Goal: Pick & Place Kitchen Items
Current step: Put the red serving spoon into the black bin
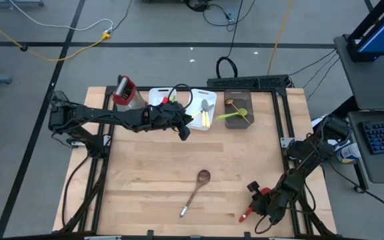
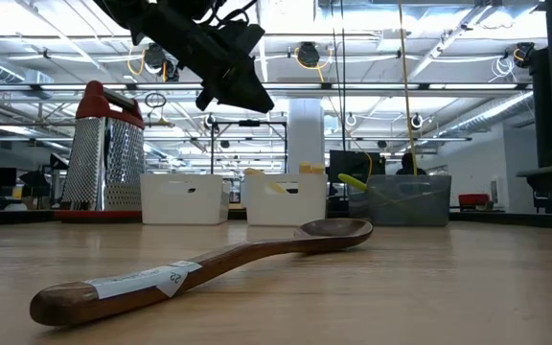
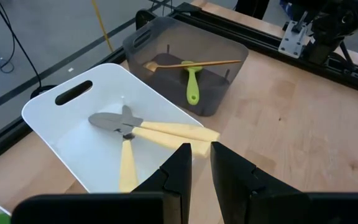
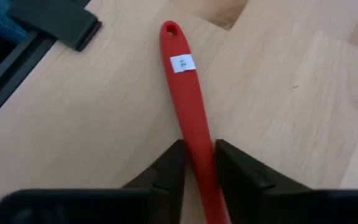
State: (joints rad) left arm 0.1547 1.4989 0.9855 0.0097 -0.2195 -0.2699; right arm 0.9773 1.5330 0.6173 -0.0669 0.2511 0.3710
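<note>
Standing over the table and reading it from the left, I see the left gripper [image 1: 183, 131] hanging above the near edge of the white bin [image 3: 55, 134], its fingers [image 3: 179, 171] drawn close with only a narrow slot between them and nothing in it. Inside that bin lie the cream-handled trowels [image 3: 160, 130], smooth pale handles crossed, with dull grey blades. Next along, the grey bin [image 3: 219, 102] holds a green spatula [image 3: 192, 87] and a thin gold ladle [image 3: 194, 64]; to the left of the bins stands a metal grater [image 2: 103, 158] with a red top. In the middle of the pale wooden table [image 1: 152, 187] lies the brown wooden spoon [image 1: 197, 189], long, dark and glossy, bowl toward the bins, a paper label on its handle. Over at the near right corner, the right gripper [image 4: 197, 163] is down on the red spoon [image 4: 186, 99], fingers pinching its slim, smooth plastic handle, which carries a small white sticker and a hanging hole at the end. I'd say this grasp is the step in hand: that slick, tapering handle could twist or slide, so squeeze squarely across it, lift straight up before swinging, and keep the long end clear of the black frame [image 1: 292, 153] beside it.
</note>
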